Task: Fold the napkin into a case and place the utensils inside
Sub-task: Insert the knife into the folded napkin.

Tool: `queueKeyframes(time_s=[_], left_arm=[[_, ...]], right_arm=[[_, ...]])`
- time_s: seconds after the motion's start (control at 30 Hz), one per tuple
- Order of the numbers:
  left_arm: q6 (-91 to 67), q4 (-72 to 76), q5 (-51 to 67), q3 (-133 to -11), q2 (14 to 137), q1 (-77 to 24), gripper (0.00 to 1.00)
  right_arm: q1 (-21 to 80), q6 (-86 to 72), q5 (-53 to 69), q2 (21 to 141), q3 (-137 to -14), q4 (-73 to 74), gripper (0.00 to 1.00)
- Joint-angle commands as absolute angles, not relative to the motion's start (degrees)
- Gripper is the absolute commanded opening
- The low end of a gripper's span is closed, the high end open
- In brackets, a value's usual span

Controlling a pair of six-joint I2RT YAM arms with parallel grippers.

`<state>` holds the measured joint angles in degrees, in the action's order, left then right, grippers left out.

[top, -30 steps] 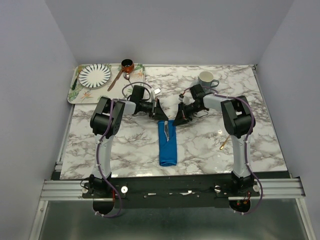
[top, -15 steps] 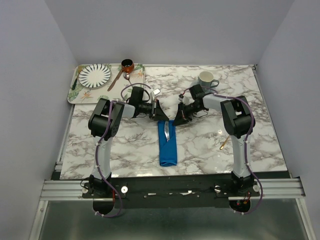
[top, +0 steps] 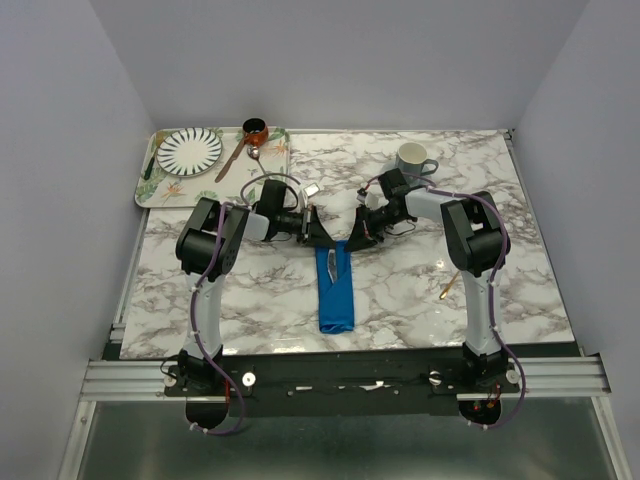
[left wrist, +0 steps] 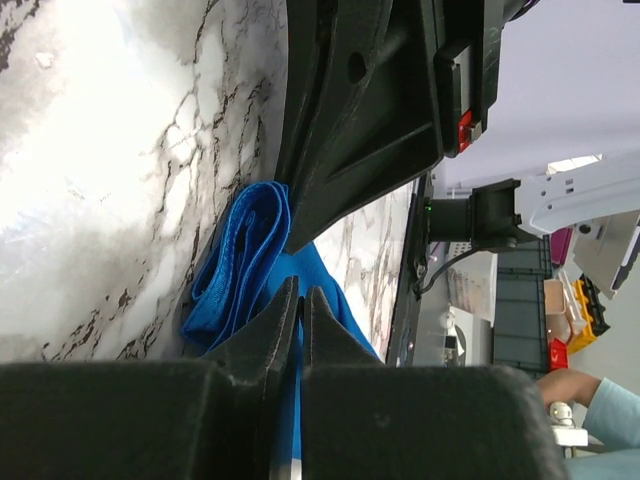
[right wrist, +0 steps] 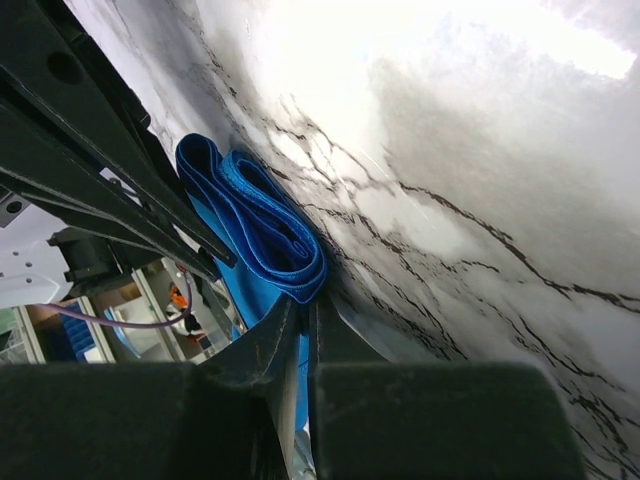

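The napkin lies folded as a long, narrow blue case [top: 336,292] at the table's middle. A silver utensil [top: 333,262] lies at its far end, partly tucked in. The gold spoon [top: 446,291] lies on the marble to the right. My left gripper [top: 320,234] and right gripper [top: 354,238] meet at the case's far end, one on each corner. In the left wrist view my gripper [left wrist: 300,296] is shut on the blue cloth [left wrist: 240,262]. In the right wrist view my gripper [right wrist: 305,306] is shut on the cloth's layered edge [right wrist: 262,222].
A tray [top: 150,185] at the back left holds a striped plate [top: 189,149], a brown-handled spoon [top: 233,159] and a small brown pot [top: 255,129]. A grey-green mug [top: 413,158] stands behind the right arm. Walls enclose the table on three sides.
The left gripper has moved a little at the far end of the case; the right gripper has stayed still. The case and the gold spoon have not shifted.
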<state>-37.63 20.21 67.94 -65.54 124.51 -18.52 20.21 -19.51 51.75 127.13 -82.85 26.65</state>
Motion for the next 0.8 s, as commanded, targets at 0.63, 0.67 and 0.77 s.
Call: queueKeyframes(time_s=[0.63,0.67,0.77], left_arm=[[-5.73,-9.57,47.92,-74.35,109.6,-17.84,0.61],[-4.58,-10.45,47.38,-74.44,108.99,-17.67,0.61],[-0.54,-15.02,46.41,-75.58,107.58,-16.79,0.61]], right_arm=[[20.48,-15.22,47.29,120.59,-83.49,27.42,0.6],[20.39,-14.34,46.42,119.45,-83.67,28.03,0.62],[20.3,-11.26,45.27,117.34,-85.16,30.49,0.65]])
